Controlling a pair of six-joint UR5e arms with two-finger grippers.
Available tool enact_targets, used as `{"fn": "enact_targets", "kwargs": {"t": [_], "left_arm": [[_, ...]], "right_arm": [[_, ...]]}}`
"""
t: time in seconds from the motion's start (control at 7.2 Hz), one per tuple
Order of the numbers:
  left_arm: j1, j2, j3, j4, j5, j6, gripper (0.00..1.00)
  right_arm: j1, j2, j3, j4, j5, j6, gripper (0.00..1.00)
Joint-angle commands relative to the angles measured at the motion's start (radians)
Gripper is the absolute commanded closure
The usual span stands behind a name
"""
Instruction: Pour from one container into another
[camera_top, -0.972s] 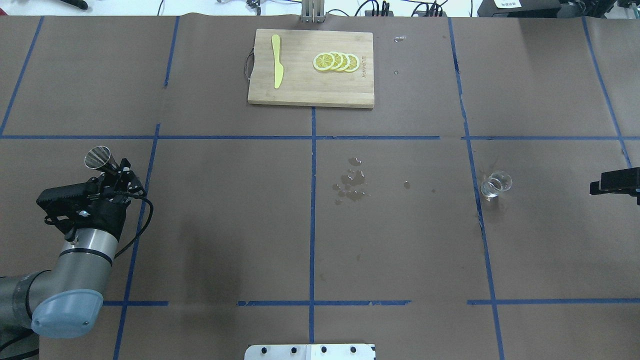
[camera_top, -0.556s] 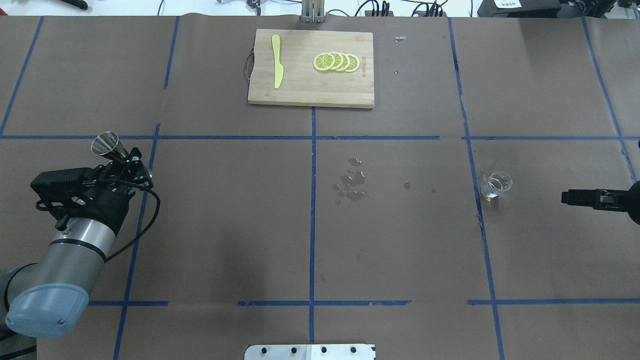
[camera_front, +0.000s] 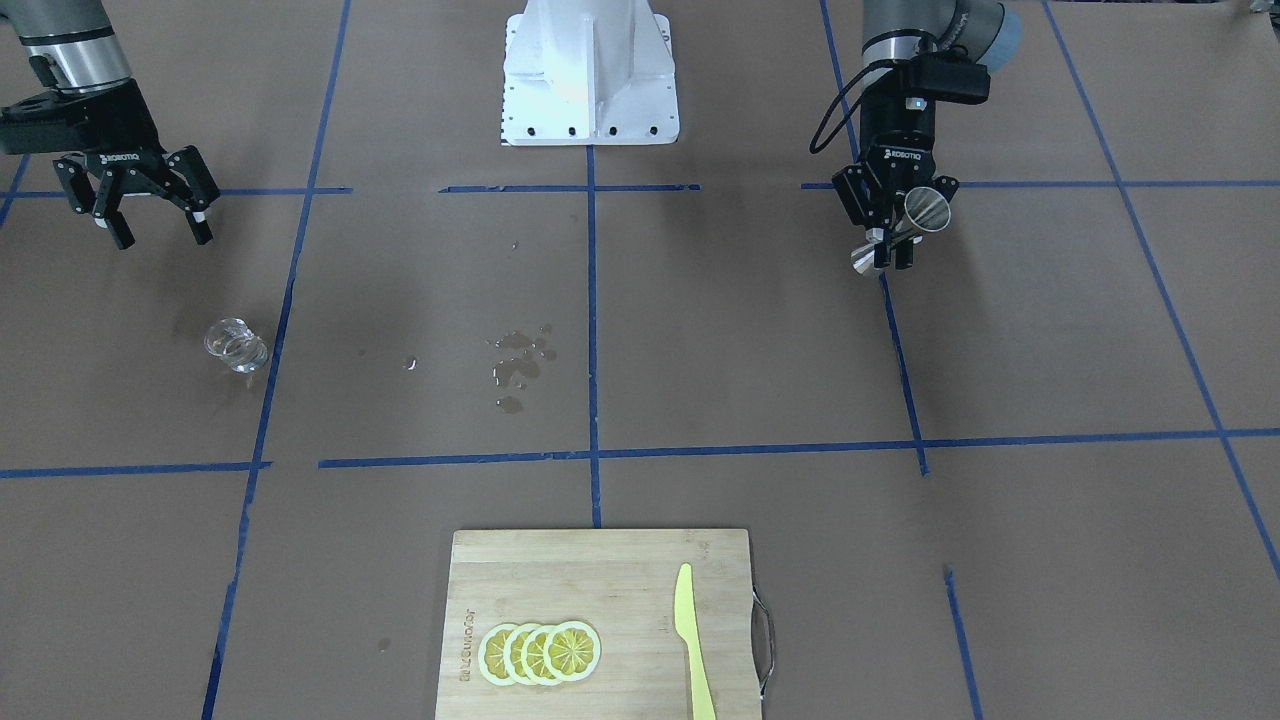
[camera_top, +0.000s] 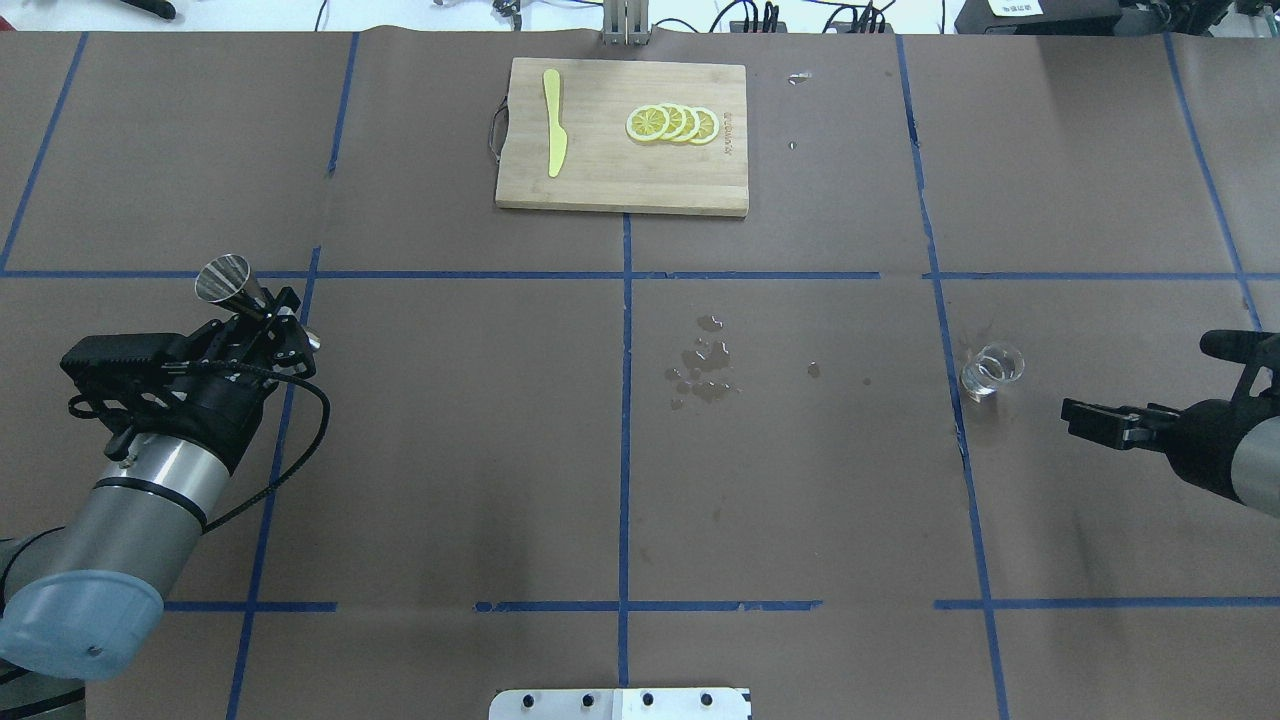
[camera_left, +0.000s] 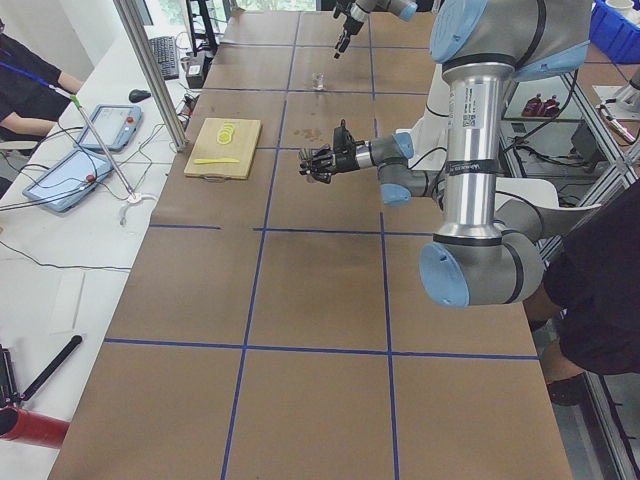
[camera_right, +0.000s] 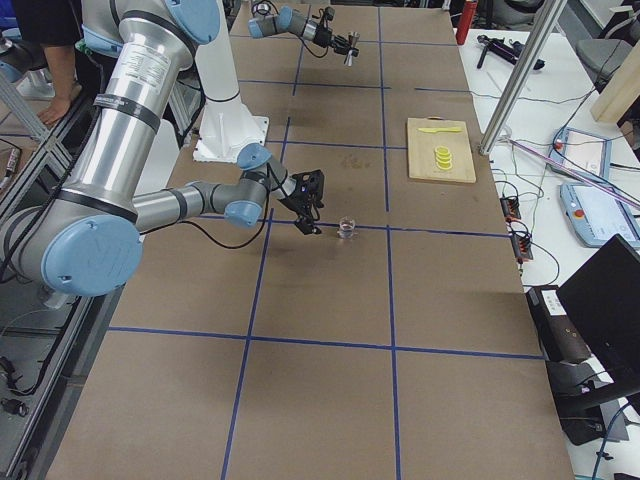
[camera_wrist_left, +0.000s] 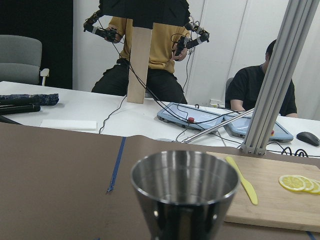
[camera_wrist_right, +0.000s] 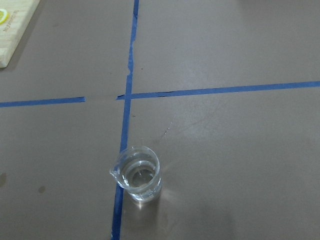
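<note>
A steel jigger (camera_top: 224, 278) is held tilted above the table at the left, with my left gripper (camera_top: 268, 318) shut on its narrow waist. The same jigger (camera_front: 926, 209) shows in the front view, and its open mouth (camera_wrist_left: 184, 176) fills the left wrist view. A small clear glass beaker (camera_top: 991, 369) with liquid in it stands upright on the right side, just right of a blue tape line. My right gripper (camera_top: 1146, 380) is open and empty, a short way right of the beaker (camera_front: 237, 345). The right wrist view looks down on the beaker (camera_wrist_right: 137, 174).
A bamboo cutting board (camera_top: 600, 180) at the far middle carries several lemon slices (camera_top: 672, 123) and a yellow knife (camera_top: 554, 121). Spilled droplets (camera_top: 705, 362) lie mid-table. The robot's white base (camera_front: 588, 70) sits at the near edge. Operators sit beyond the far side.
My left gripper has carried the jigger farther from the robot and slightly right. My right gripper has come in from the right edge toward the beaker, still open.
</note>
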Motion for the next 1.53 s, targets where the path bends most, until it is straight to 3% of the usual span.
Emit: {"fn": "enact_targets", "kwargs": {"t": [0.0,0.28,0.56,0.69,1.11,1.39], "left_arm": [[0.001,-0.042,0.036,-0.003,0.0,0.008,1.0],[0.001,-0.048,0.056,-0.003,0.0,0.008,1.0],[0.001,-0.048,0.061,-0.003,0.0,0.008,1.0],[0.0,-0.048,0.072,-0.003,0.0,0.006,1.0],[0.0,-0.052,0.078,-0.003,0.0,0.006,1.0],[0.0,-0.052,0.078,-0.003,0.0,0.006,1.0]], "right_arm": [[-0.172,0.01,-0.063,0.004,-0.338,0.011,0.0],[-0.2,0.141,-0.097,0.012,-0.419,0.011,0.0],[-0.202,0.171,-0.213,0.017,-0.506,-0.009,0.0],[-0.206,0.172,-0.22,0.02,-0.534,-0.059,0.0],[-0.203,0.272,-0.304,0.026,-0.559,-0.103,0.0],[-0.2,0.27,-0.388,0.192,-0.561,-0.194,0.0]]}}
